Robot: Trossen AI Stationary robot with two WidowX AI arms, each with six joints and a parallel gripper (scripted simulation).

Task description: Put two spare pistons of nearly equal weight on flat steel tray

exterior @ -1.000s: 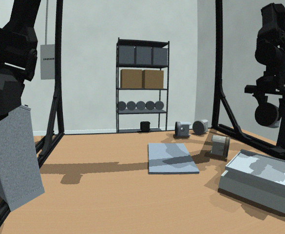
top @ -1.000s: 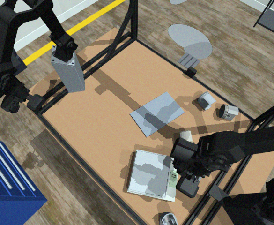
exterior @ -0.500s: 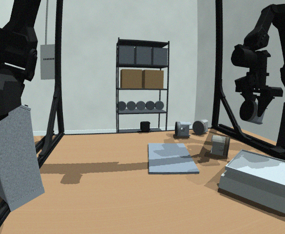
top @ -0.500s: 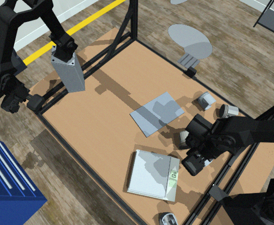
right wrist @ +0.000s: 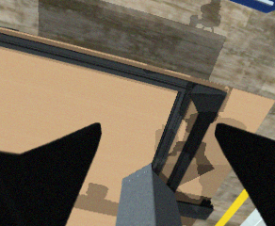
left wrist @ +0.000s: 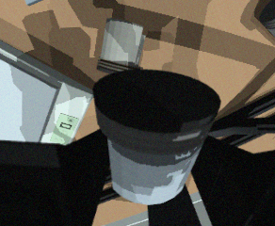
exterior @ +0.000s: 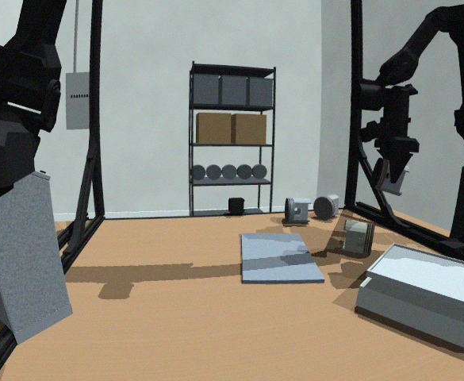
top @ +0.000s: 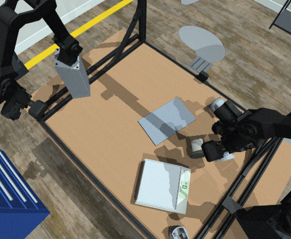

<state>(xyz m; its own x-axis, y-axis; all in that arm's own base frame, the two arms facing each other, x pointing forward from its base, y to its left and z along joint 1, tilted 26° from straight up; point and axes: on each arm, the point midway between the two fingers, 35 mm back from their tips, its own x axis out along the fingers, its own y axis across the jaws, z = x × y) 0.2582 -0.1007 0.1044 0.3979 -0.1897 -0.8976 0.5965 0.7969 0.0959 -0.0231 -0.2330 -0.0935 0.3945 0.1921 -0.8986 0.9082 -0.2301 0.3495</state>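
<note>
My left gripper (top: 218,153) (exterior: 393,172) (left wrist: 148,129) is shut on a grey piston (top: 228,156) (exterior: 381,173) (left wrist: 149,174). It holds the piston in the air above the bench, beside the scale and off the tray. The flat steel tray (top: 165,120) (exterior: 278,255) lies bare mid-bench. One piston (top: 196,148) (exterior: 358,237) (left wrist: 122,44) lies just off the tray's corner. Two more pistons (exterior: 297,210) (exterior: 326,205) lie near the far frame; one (top: 216,103) shows behind my arm. Another piston (top: 178,232) lies at the bench's near end. My right gripper (right wrist: 157,128) is open and empty over a far corner.
A white scale (top: 160,185) (exterior: 424,286) (left wrist: 15,104) with nothing on it stands near the tray. A grey block (top: 72,77) (exterior: 18,254) hangs at the right arm's end. Black frame rails (top: 96,177) edge the bench.
</note>
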